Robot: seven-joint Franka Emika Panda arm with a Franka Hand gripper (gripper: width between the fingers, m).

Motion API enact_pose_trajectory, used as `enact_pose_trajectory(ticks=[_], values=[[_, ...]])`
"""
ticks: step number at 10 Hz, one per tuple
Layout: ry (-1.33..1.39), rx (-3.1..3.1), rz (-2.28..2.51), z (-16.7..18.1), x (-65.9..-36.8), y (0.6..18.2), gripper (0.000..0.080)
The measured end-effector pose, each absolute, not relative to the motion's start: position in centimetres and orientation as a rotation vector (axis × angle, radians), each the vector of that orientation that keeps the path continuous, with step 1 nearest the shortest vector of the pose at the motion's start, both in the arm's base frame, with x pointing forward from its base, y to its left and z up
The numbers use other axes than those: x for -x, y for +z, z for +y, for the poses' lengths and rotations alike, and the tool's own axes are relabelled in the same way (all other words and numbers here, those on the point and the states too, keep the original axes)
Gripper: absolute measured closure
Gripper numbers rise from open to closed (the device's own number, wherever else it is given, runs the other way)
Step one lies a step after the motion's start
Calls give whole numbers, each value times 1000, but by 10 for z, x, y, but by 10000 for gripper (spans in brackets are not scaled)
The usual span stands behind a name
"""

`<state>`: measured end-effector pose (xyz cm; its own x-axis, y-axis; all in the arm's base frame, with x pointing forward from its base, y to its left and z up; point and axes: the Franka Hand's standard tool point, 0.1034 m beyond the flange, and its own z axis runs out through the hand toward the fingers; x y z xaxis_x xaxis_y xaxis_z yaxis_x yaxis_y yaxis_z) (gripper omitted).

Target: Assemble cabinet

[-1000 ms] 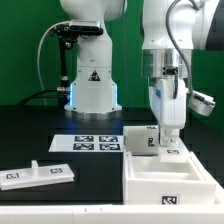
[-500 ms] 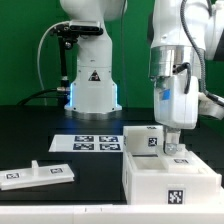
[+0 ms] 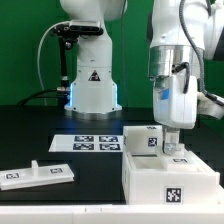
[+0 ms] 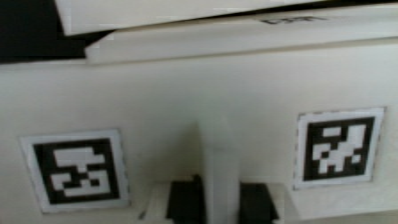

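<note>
Versus a second earlier, I find my hand [image 3: 172, 147] shifted toward the exterior view's right. It pinches the thin handle of a separate panel at the cabinet box [image 3: 155, 182], resting on the worktop [image 3: 40, 130] there.

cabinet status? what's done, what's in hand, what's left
Done: the cabinet box stands on the exterior view's right, with a tagged upright piece seemingly seated at its far side. In hand: the claw is shut on a thin white ridge of a separate panel at that box. Left: loose panels lie flat on the exterior view's left, not attached.
</note>
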<state>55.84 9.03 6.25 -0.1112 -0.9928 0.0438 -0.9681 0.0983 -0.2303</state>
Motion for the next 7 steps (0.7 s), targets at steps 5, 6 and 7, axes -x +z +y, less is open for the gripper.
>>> enact_pose_trajectory(ticks=[5,6,7], values=[[-311,2024,2223,95,-589,61,728],[-309,2033,2226,95,-590,60,728],[-312,2045,2231,95,-591,60,727]])
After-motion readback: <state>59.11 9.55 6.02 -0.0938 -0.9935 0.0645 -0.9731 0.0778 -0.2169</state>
